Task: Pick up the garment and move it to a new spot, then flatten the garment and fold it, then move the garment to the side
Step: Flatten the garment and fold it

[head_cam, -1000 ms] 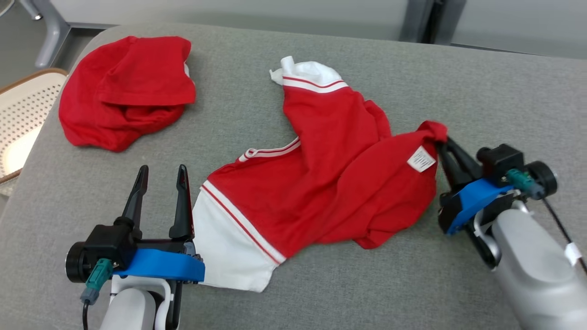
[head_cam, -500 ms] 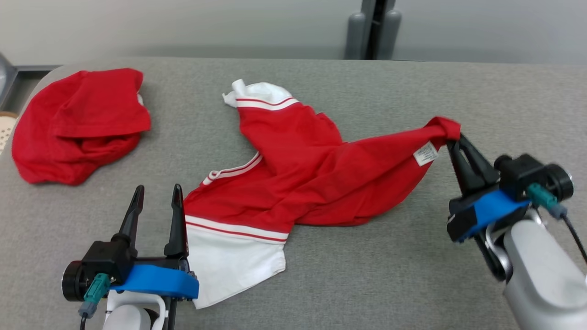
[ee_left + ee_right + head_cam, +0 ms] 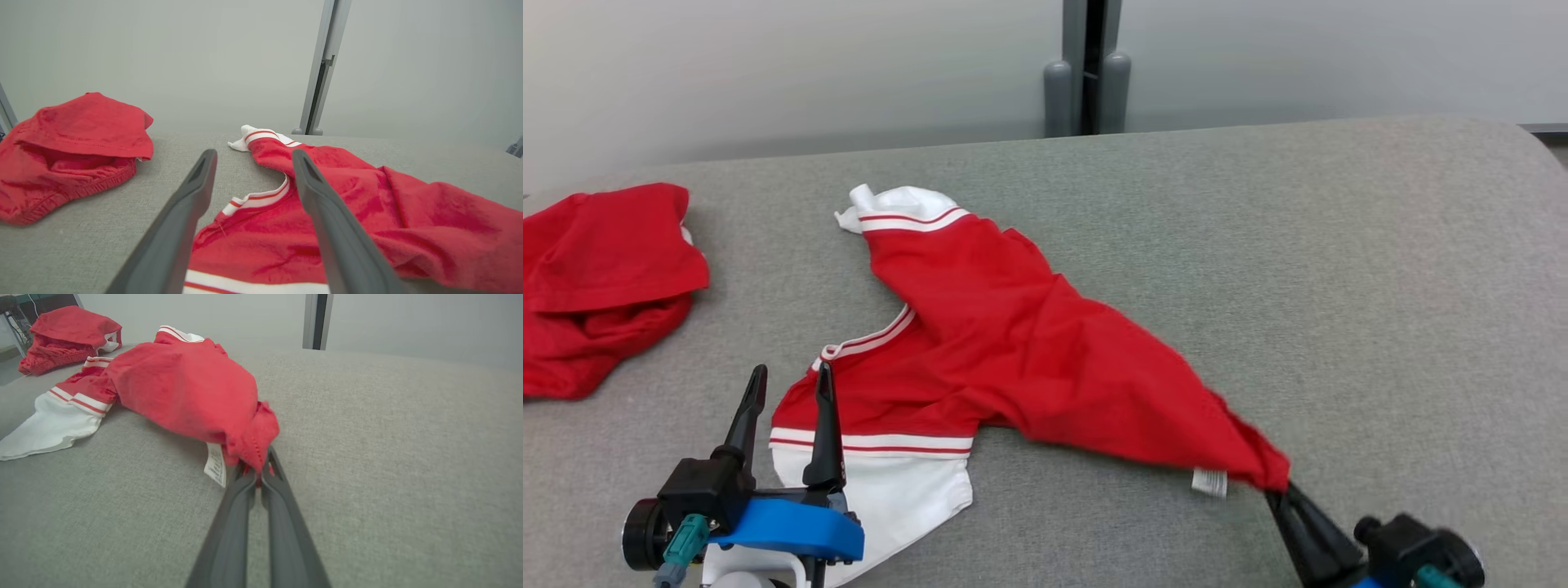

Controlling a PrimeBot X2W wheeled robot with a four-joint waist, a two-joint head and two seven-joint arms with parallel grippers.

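Right gripper (image 3: 258, 477) is pinched tight on the hem of the garment (image 3: 1013, 359), stretched out right of the crumpled red pile (image 3: 596, 278), left gripper (image 3: 791, 380) wide open and empty, so I'd pull low and slow.

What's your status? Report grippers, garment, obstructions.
Right gripper shut on garment corner; left gripper open, holding nothing. Garment stretched across grey surface, unfolded. Far left, second red garment, apart.

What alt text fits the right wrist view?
The right gripper is shut on a bunched corner of the red-and-white garment, next to its white care label. The garment stretches away across the grey padded surface, its white-trimmed end lying at the left. A second red garment lies crumpled at the far left.
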